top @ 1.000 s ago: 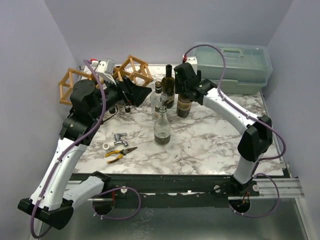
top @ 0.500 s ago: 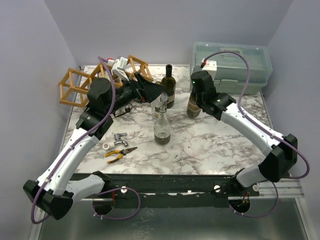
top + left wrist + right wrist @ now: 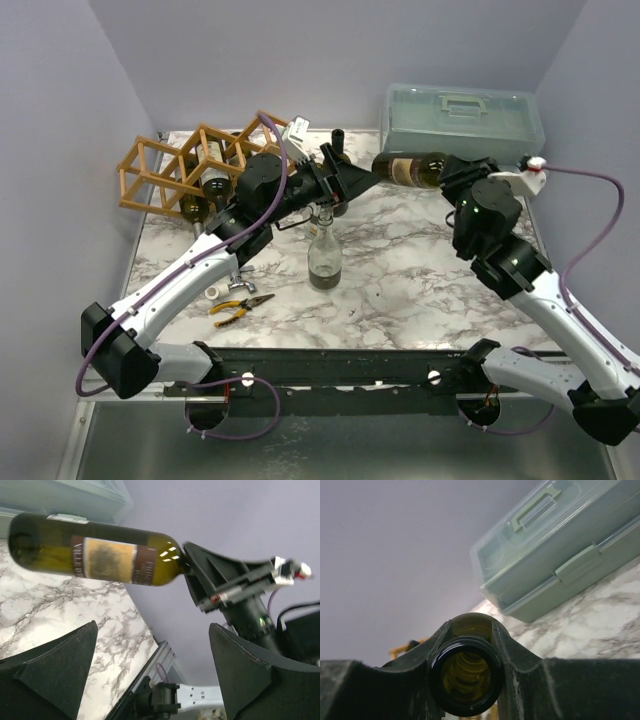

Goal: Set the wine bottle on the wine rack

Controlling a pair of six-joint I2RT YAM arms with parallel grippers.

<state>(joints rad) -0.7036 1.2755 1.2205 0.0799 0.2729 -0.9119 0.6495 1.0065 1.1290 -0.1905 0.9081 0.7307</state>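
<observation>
Top external view: my right gripper [image 3: 452, 176] clamps the neck of the wine bottle [image 3: 408, 168], level in the air over the tabletop's back right edge. My left gripper [image 3: 352, 178] gapes empty near its base. Held by the neck alone, the olive-green, brown-labelled body may sag, slip, or clip the standing clear bottle [image 3: 323, 255] on the way to the wine rack [image 3: 160, 170] in the back left corner.

A dark green wine bottle [image 3: 408, 169] with a tan and brown label hangs level in the air. Its neck is clamped in the right pincer [image 3: 452, 176] and its base points away from the pincer. The wine rack [image 3: 165, 170], a light wooden lattice, stands well apart, beyond the bottle's base.
</observation>
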